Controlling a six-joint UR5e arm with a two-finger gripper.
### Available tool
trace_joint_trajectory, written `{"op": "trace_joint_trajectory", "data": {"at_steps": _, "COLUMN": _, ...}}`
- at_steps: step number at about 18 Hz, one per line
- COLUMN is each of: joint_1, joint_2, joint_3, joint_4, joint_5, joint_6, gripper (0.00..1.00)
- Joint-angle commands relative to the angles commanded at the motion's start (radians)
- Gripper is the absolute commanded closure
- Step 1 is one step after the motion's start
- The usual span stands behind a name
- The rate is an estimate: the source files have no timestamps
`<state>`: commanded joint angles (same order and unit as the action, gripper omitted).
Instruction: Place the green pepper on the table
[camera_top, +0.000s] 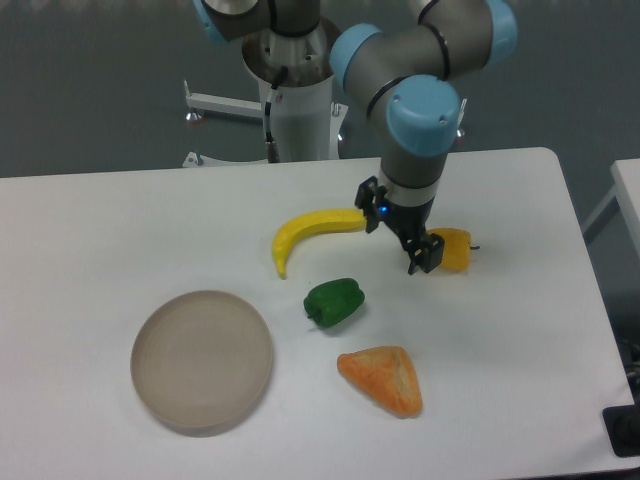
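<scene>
The green pepper (334, 301) sits on the table (120, 230), and we can see it plainly: small, glossy, dark green, lumpy and rounded, lying on its side with nothing touching it. We find it near the middle of the white top, just below the banana (308, 233) and just above the orange wedge-shaped piece (383, 379). To its left, a little apart, we have the round opaque grey-beige plate (202, 361). The gripper (397, 231) hangs up and to the right of the pepper, clear of it, its 2 black fingers spread with nothing between them. One finger stands by the banana's right tip, the other in front of the yellow-orange pepper (450, 249), which we see only partly behind it. We see the arm's grey and blue joints rising above.
</scene>
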<state>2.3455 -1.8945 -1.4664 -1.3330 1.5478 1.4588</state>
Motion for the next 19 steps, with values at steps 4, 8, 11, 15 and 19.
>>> {"op": "trace_joint_trajectory", "data": {"at_steps": 4, "joint_1": 0.026, "joint_2": 0.029, "joint_3": -0.049, "joint_4": 0.005, "joint_5": 0.015, "joint_6": 0.031, "gripper": 0.00}}
{"op": "trace_joint_trajectory", "data": {"at_steps": 8, "joint_1": 0.032, "joint_2": 0.035, "joint_3": -0.054, "joint_4": 0.005, "joint_5": 0.020, "joint_6": 0.068, "gripper": 0.00}}
{"op": "trace_joint_trajectory", "data": {"at_steps": 11, "joint_1": 0.032, "joint_2": 0.035, "joint_3": -0.054, "joint_4": 0.005, "joint_5": 0.021, "joint_6": 0.068, "gripper": 0.00}}
{"op": "trace_joint_trajectory", "data": {"at_steps": 15, "joint_1": 0.029, "joint_2": 0.035, "joint_3": -0.054, "joint_4": 0.009, "joint_5": 0.020, "joint_6": 0.066, "gripper": 0.00}}
{"op": "trace_joint_trajectory", "data": {"at_steps": 19, "joint_1": 0.029, "joint_2": 0.035, "joint_3": -0.054, "joint_4": 0.011, "joint_5": 0.020, "joint_6": 0.066, "gripper": 0.00}}
